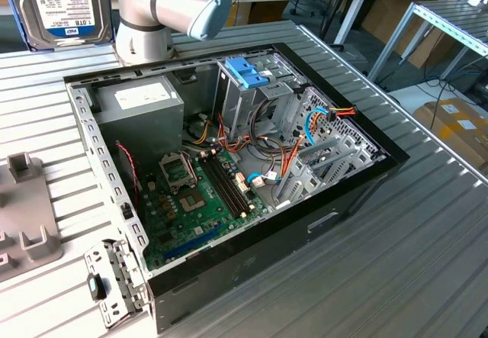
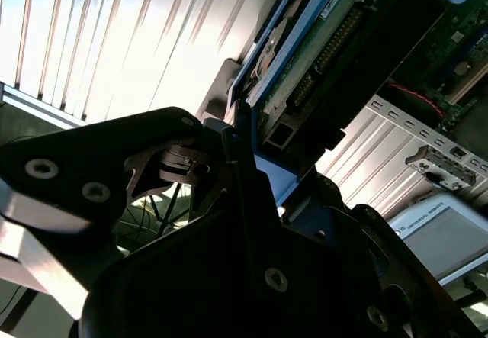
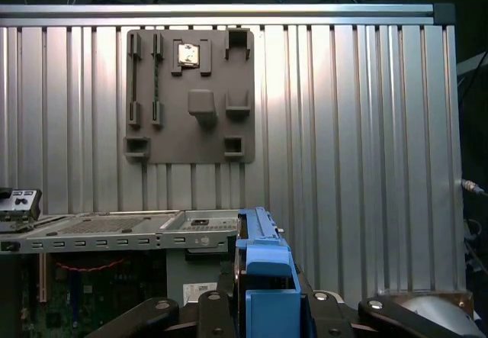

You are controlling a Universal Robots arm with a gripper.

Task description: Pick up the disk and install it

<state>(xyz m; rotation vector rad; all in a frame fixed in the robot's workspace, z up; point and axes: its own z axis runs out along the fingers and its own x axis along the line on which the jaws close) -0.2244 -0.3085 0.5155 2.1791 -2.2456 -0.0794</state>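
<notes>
**Asker:** What is the tool doing?

**Describer:** The black two-finger gripper [image 3: 263, 311] [image 2: 255, 162] on the silver-grey robot arm [image 1: 171, 2] is clamped on the disk [image 3: 263, 262] [image 2: 320, 56] [image 1: 61, 2]. The disk is a flat dark rectangular hard drive framed by a bright blue plastic carrier. In both wrist views the black fingers [image 3: 206, 307] [image 2: 168, 147] press on the blue carrier from either side. The first wrist view sees the drive edge-on between them.

**Asker:** Where is the disk in the wider scene?

**Describer:** In the exterior view it sits at the top of the exterior view's left, just beside the arm. Its white-labelled face is turned to the camera, and the frame's edge cuts off its upper part. It is apart from the case.

**Asker:** What lies around it?

**Describer:** An open, black-walled desktop computer case [image 1: 358, 189] [image 3: 99, 235] lies on its side on a ribbed aluminium table [image 1: 427, 262] [image 3: 366, 124]. A green motherboard [image 1: 198, 201] covers the floor of the case. A grey metal power supply box [image 1: 141, 105] fills the corner nearest the arm. Towards the exterior view's right stands a tall bare-metal drive cage [image 1: 244, 105], topped by a blue plastic clip [image 1: 248, 71]. Orange, red and blue cables run beside the cage. A flat grey fixture plate [image 1: 23, 223] [image 3: 175, 136] with raised blocks rests on the table, near the case on the exterior view's left. In the first wrist view the plate lies beyond the disk
</notes>
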